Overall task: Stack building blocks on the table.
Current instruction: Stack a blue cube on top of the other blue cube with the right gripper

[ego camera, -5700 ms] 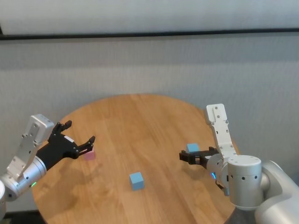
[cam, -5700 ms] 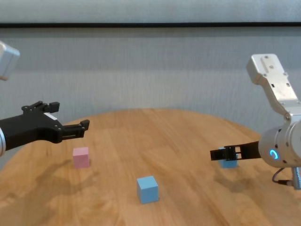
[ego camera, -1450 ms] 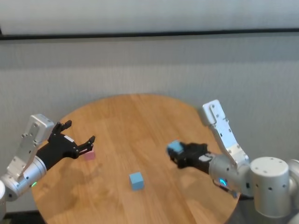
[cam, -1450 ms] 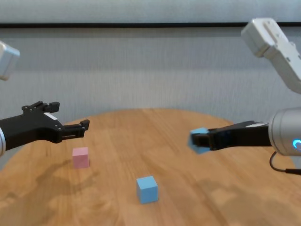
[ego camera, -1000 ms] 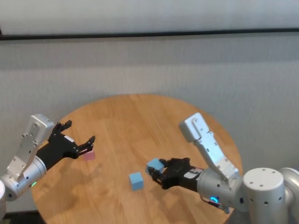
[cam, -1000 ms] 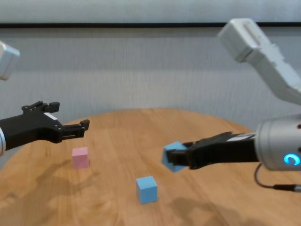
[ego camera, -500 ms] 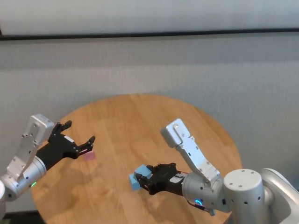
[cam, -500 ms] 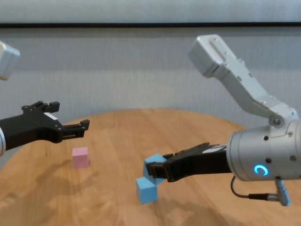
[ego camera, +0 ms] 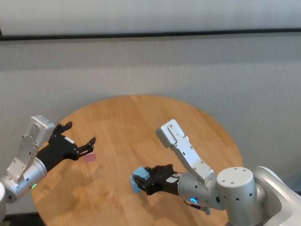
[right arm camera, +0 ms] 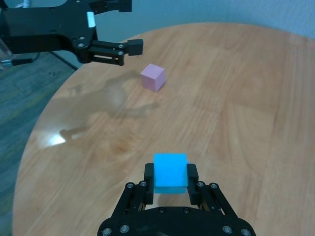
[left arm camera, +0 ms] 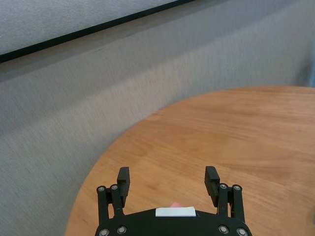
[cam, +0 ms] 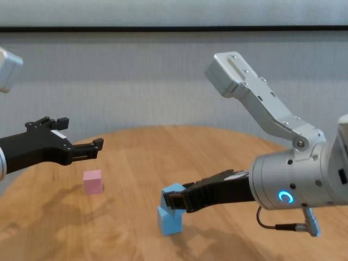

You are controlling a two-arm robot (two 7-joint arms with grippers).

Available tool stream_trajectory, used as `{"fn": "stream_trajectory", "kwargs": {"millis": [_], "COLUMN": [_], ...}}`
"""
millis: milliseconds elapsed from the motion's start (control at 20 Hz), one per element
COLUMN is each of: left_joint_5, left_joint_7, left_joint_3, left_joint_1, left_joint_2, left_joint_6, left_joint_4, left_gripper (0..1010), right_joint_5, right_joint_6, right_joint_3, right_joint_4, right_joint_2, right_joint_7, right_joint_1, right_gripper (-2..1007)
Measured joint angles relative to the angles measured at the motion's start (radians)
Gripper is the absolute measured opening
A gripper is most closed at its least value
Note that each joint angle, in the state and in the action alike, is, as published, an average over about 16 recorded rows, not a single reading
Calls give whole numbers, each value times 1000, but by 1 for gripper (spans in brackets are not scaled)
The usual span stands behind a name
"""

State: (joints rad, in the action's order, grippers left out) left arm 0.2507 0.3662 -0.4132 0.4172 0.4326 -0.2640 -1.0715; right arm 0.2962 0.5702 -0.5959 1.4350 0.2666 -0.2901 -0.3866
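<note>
Gripper (cam: 173, 201) on the right arm, clamped on one light blue matte cube (cam: 174, 191), hovered over the second blue cube (cam: 168, 223), needing squaring, lowering, then release.

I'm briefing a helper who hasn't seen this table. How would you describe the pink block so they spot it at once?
Start at the round wooden table and look to its left side, where the open left gripper hovers. The pink block sits on the wood just below and beyond its fingertips, touching nothing. It is the only pink cube; the two blue blocks are nearer the middle, at the shut right gripper.
</note>
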Motion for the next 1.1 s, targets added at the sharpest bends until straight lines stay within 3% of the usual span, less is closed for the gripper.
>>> {"fn": "stream_trajectory", "kwargs": {"millis": [1100], "left_joint_5": [0], "left_joint_7": [0], "left_joint_3": [0], "left_joint_1": [0], "left_joint_2": [0], "left_joint_6": [0], "left_joint_4": [0], "left_gripper": [1000], "right_joint_5": [-58], "right_joint_6": [-8], "right_joint_3": [-2], "right_joint_4": [-87], "right_joint_2": [-46], "right_joint_7": [-41], "right_joint_1": [-41], "right_gripper": [369]}}
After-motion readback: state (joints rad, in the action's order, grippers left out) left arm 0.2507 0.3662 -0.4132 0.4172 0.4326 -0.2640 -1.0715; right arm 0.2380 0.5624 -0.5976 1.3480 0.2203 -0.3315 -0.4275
